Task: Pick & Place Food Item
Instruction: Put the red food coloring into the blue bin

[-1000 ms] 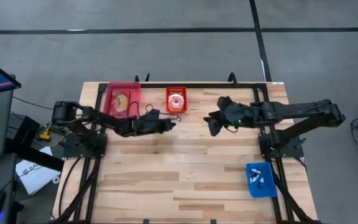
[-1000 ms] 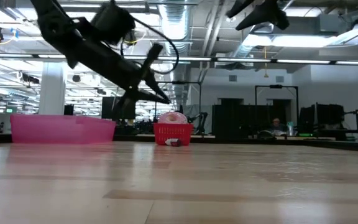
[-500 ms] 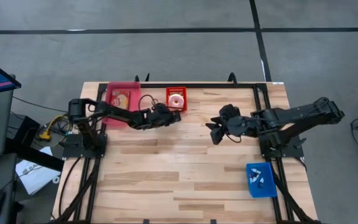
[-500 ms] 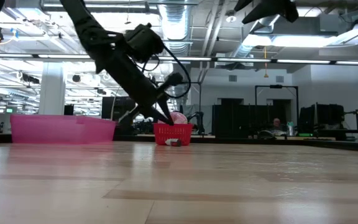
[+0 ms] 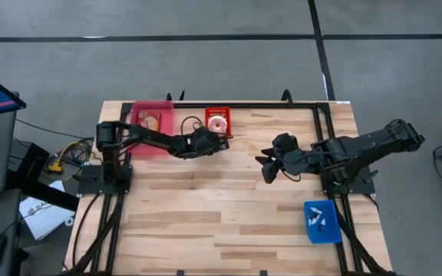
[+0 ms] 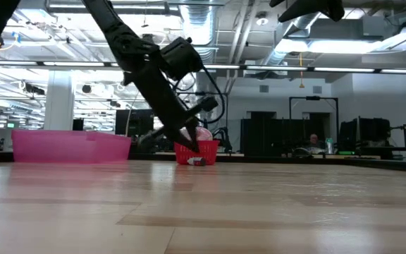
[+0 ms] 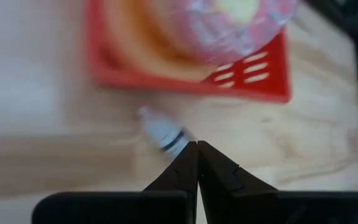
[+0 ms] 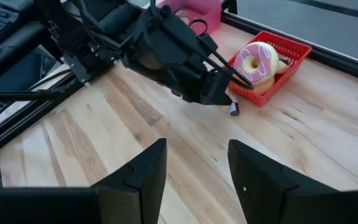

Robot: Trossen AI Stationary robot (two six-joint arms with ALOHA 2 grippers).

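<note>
Likely soft, light: donut (image 5: 217, 121) sits in red basket (image 5: 209, 130), far-centre surface (image 5: 229, 215). Grab outer rim gently. Left gripper (image 7: 197, 144) shut, empty, beside basket; right gripper (image 8: 196, 158) part open, waiting right.

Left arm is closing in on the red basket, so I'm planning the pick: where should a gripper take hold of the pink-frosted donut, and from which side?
Grip the donut across one side of its ring, one finger in the hole and one outside, coming from above. It lies propped in the red basket, whose walls block a side approach. The left gripper is shut beside the basket, so it must open first.
</note>
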